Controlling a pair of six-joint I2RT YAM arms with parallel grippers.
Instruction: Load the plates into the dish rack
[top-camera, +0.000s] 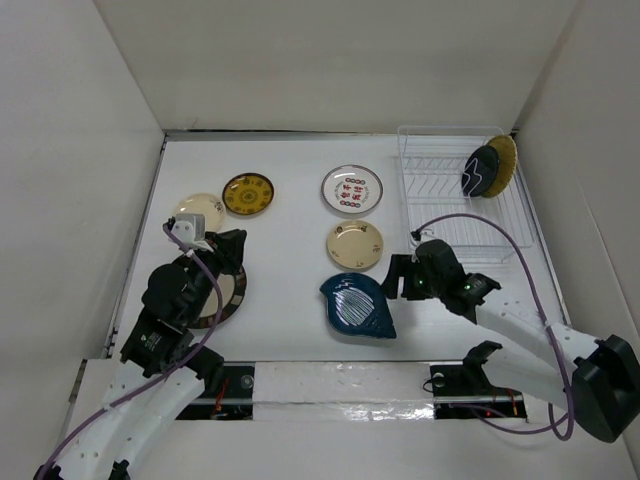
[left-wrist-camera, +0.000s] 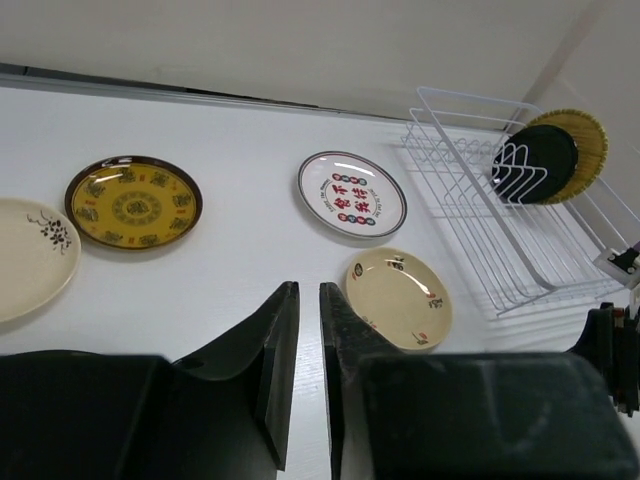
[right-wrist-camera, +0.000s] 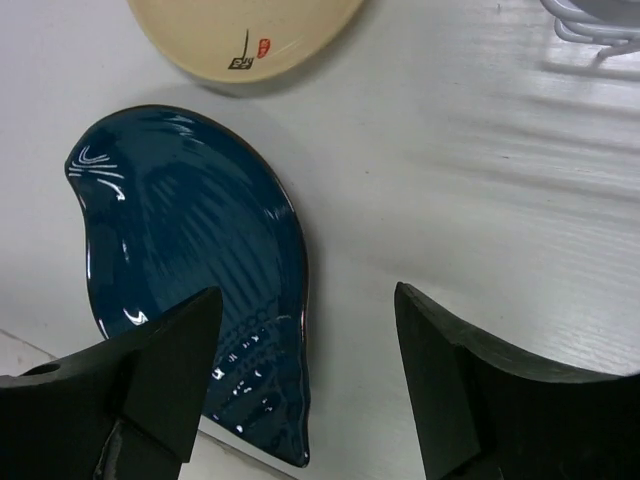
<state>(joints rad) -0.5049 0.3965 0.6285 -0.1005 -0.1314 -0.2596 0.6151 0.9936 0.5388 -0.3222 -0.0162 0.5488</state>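
- The plates: six lie flat on the tabletop (top-camera: 290, 250). Two stand on edge in the far right corner of the dish rack (top-camera: 440, 215), the glossy black plate (top-camera: 480, 170) in front of the woven yellow plate (top-camera: 506, 152).
- Your right hand (right-wrist-camera: 305, 295) is spread wide and holds nothing. It hangs over the right edge of the blue leaf plate (right-wrist-camera: 190, 260), with one finger above the plate, the other above bare tabletop, and the rim between them.
- The middle cream plate (top-camera: 355, 244) lies just beyond the leaf plate, rims close but apart. The white plate with red-green marks (top-camera: 351, 189) lies farther back, on the same line.
- A strip of white tabletop shows between those three plates and the rack's left side. The rack's right side runs close along the right wall.
- Your left hand (left-wrist-camera: 308, 340) has its fingers nearly together with a thin slit between them, gripping nothing.
- Your left arm lies over the large dark-rimmed plate (top-camera: 228, 295) and hides much of it.
- The left cream plate (top-camera: 200, 213) and the yellow patterned plate (top-camera: 248, 194) lie side by side beyond that hand, near each other but apart.
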